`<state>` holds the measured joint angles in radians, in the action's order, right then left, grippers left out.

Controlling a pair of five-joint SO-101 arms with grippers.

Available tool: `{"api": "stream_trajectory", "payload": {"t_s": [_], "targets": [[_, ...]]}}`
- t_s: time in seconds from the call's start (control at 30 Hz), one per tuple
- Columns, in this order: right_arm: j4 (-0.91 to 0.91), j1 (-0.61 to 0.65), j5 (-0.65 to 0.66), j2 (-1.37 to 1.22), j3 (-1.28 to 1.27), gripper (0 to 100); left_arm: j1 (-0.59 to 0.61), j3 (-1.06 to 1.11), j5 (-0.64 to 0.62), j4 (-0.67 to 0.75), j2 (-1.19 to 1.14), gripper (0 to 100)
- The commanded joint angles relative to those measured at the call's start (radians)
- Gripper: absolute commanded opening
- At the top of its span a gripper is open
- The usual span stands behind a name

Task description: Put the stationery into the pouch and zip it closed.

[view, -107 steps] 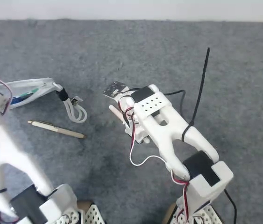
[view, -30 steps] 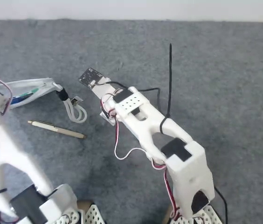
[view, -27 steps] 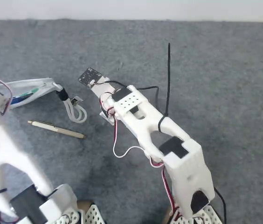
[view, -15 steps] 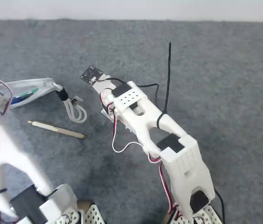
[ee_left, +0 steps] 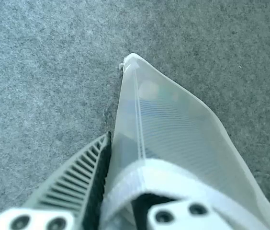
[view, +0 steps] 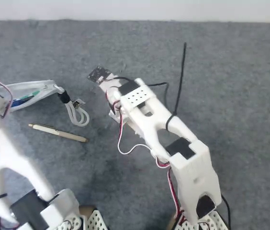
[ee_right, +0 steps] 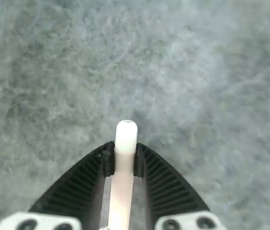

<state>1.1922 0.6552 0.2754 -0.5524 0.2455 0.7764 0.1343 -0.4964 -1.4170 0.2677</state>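
Your right arm (view: 163,129) reaches from its base toward the middle of the mat (view: 230,86), wrist tipped down. The right gripper (ee_right: 124,149) is clamped on a white pen (ee_right: 124,165), whose tip pokes out past the fingers above the mat. Your left arm (view: 3,143) stands at the table's left edge. The left gripper (ee_left: 125,184) pinches the pouch (ee_left: 168,129) by one end. A second pen (view: 57,132) lies just in front of the pouch. Since 3.6 s ago the right wrist has swung left, toward the pouch's cord loop (view: 77,115). The pouch and second pen have stayed put.
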Motion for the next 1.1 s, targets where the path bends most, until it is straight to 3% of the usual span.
{"api": "stream_trajectory", "payload": {"t_s": [0.0,0.33,0.67,0.83,1.07], "targets": [[0.076,-0.025,0.008,0.130,0.025,0.6,-0.002,-0.073,-0.008,0.023,0.051,1],[0.213,-0.059,0.006,0.274,0.025,0.6,-0.068,-0.073,-0.008,0.020,0.051,1],[0.213,-0.127,0.000,0.348,0.023,0.6,-0.198,-0.076,-0.006,0.006,0.100,1],[0.213,-0.136,-0.002,0.354,0.023,0.6,-0.287,-0.070,0.061,-0.032,0.212,1],[0.209,-0.173,-0.015,0.358,0.025,0.6,-0.334,-0.039,0.064,-0.031,0.229,1]]}}
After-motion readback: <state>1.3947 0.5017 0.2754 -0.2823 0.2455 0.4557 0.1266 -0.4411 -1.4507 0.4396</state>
